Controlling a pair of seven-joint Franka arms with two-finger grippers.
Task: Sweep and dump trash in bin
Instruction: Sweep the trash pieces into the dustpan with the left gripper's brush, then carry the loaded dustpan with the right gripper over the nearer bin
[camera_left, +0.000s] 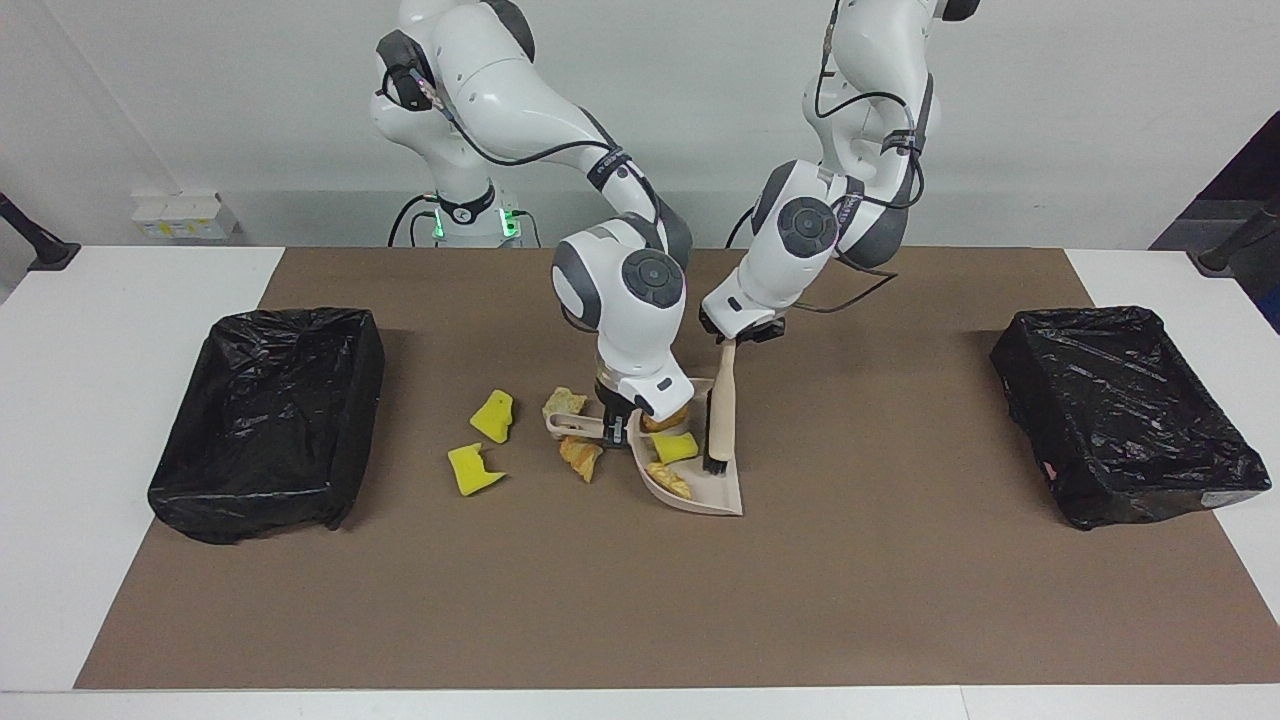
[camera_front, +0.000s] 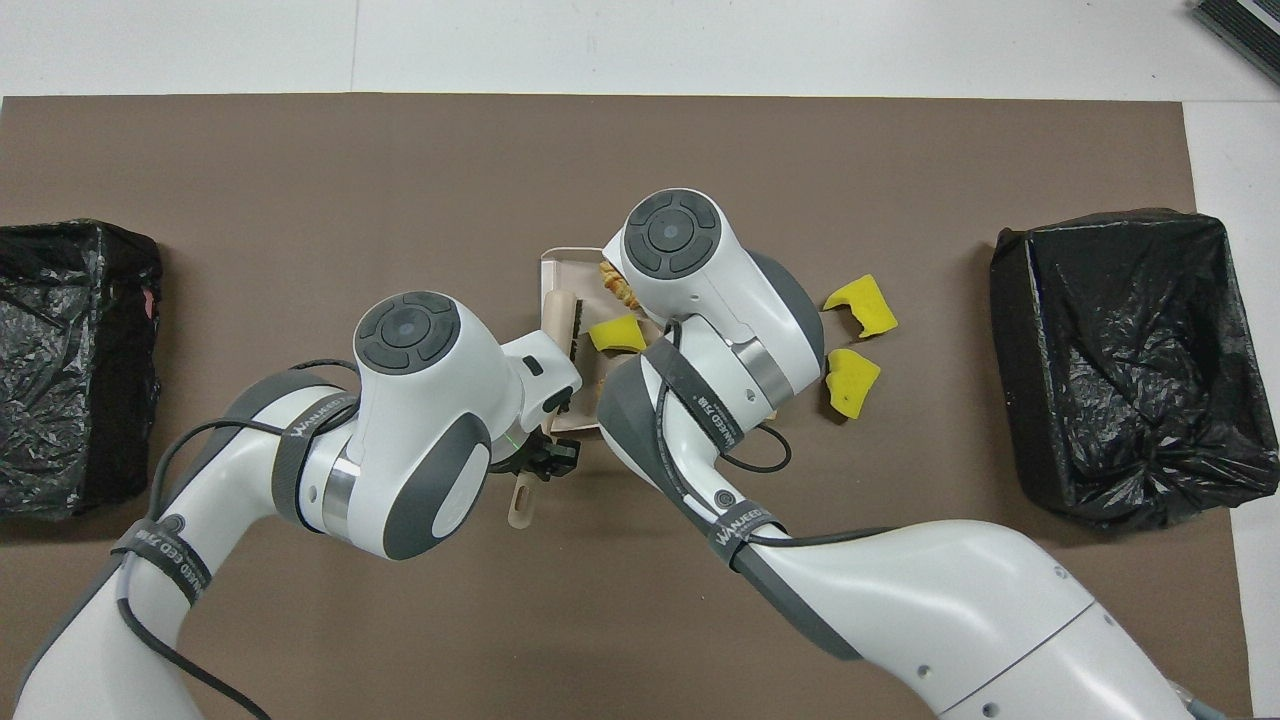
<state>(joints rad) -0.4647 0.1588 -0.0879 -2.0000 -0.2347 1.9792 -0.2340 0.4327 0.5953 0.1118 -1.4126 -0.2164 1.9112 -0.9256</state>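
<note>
Right gripper (camera_left: 617, 420) is clamped on the pan (camera_left: 715, 495) by its handle. Left gripper (camera_left: 735, 338) is closed on the top of the brush (camera_left: 722, 420), with the bristles down on the pan floor.

Trash (camera_left: 493, 415), seven scraps:
- Three are in the pan: one yellow and two brown (one half hidden under the right gripper).
- Four lie loose on the mat just beside the pan handle, toward the right arm's end: two yellow and two brown.

Risks as I judge them:
- The pan is held only by a thin handle with the load out at the other end. If I lift it now it could roll in the grip and spill the three scraps out of the mouth.
- The two wrists are crowded over the pan, so a quick swing could knock them together.
- The loose four are on the handle side, not at the mouth (I read the mouth as facing the left arm's end). Brushing from here could scatter them toward the bin (camera_left: 240, 500) instead of into the pan.

Axes:
- The scraps are chunky, with no clear long axis or pointing direction that I can read.
- The pan's handle-to-mouth line runs along the table.
- The brush's long axis runs away from the robots, tilted, bristle end farther and lower.
</note>
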